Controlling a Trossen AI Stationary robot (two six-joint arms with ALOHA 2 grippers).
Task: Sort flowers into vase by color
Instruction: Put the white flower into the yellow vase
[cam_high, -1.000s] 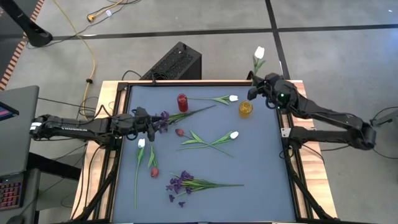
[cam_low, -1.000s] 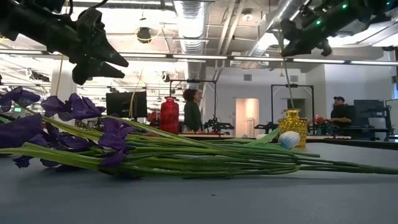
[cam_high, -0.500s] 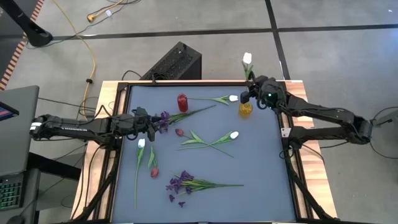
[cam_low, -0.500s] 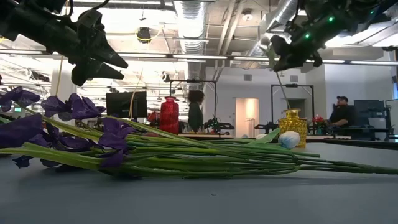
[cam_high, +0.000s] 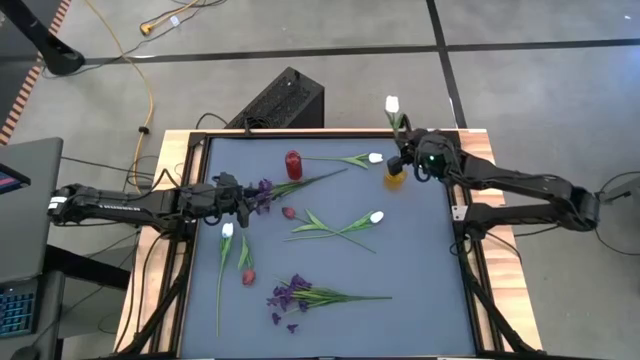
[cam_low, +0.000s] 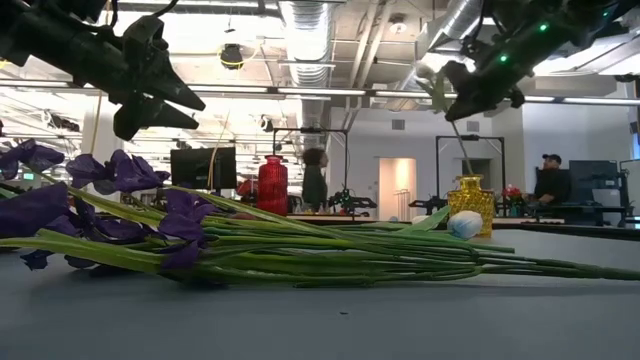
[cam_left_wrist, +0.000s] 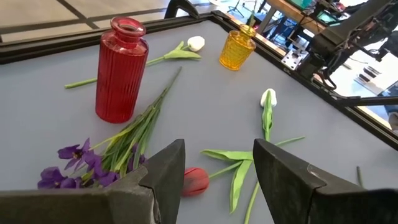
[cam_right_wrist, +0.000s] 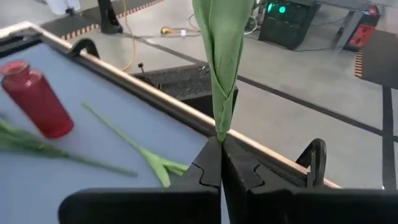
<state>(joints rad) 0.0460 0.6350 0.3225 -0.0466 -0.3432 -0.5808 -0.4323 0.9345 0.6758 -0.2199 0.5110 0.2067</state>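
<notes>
White tulip (cam_high: 392, 104), now over yellow vase (cam_high: 395, 176)

2 vases (cam_high: 293, 164) far edge | right pincer (cam_high: 403, 157) over right vase (cam_high: 395, 176) | flowers (cam_high: 310, 296) mid-table

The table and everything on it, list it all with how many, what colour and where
Table: one, blue-grey top, wooden frame.
Red vase: one, back middle.
Yellow vase: one, back right, below the right gripper.
White tulips: four; one held, one lying by the red vase, one at centre, one on the left.
Red buds: two, centre and front left.
Purple clusters: two, one near the left gripper, one at front.
Left gripper: open, hovering at left.
Right gripper: shut on the held tulip's stem.
</notes>
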